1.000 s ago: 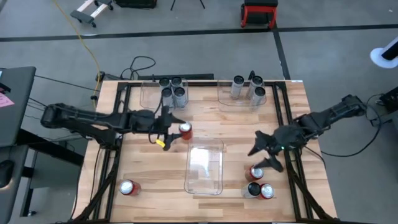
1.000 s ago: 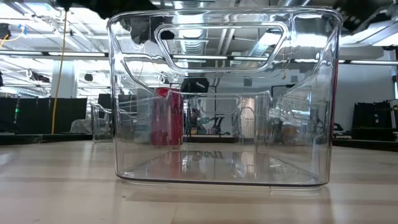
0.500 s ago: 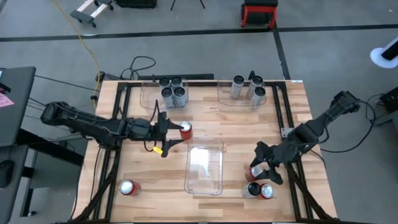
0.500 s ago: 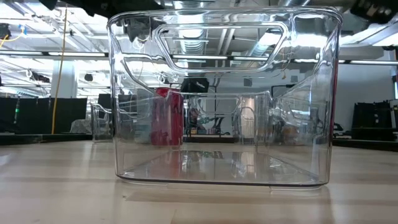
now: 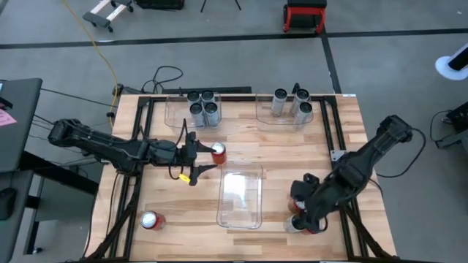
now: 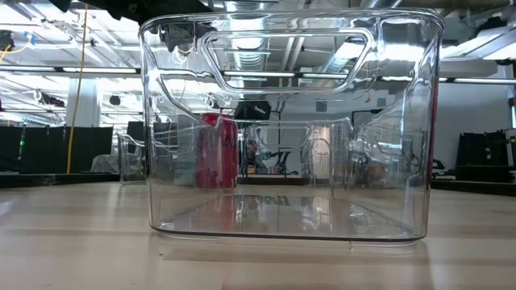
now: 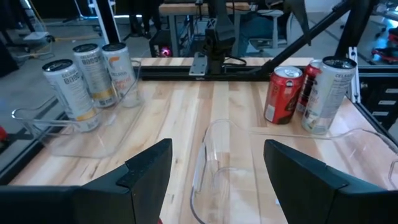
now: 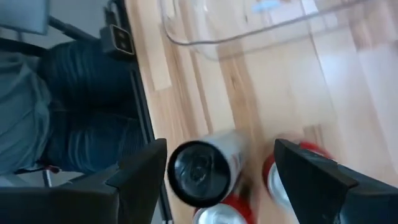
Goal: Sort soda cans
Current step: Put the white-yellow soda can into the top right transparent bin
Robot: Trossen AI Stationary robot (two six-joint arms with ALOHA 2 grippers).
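A red can stands on the table just right of my left gripper, which is open; the low view shows that can through the clear bin. My right gripper is open above a cluster of three cans by the table's near right. In its wrist view the fingers stand on either side of a dark-topped, silver-bodied can, with red cans beside it. Another red can stands near left. Dark-topped silver cans fill the far-left bin, and silver cans the far-right bin.
An empty clear bin sits at the table's middle, between both grippers, and fills the low view. A person's legs show beyond the table's near edge in the right wrist view. Bare wood lies between the far bins and the centre bin.
My right gripper has moved toward the table's near edge and down, from beside the clear bin to over the cluster of three cans, its arm folding in. The cans have stayed where they were.
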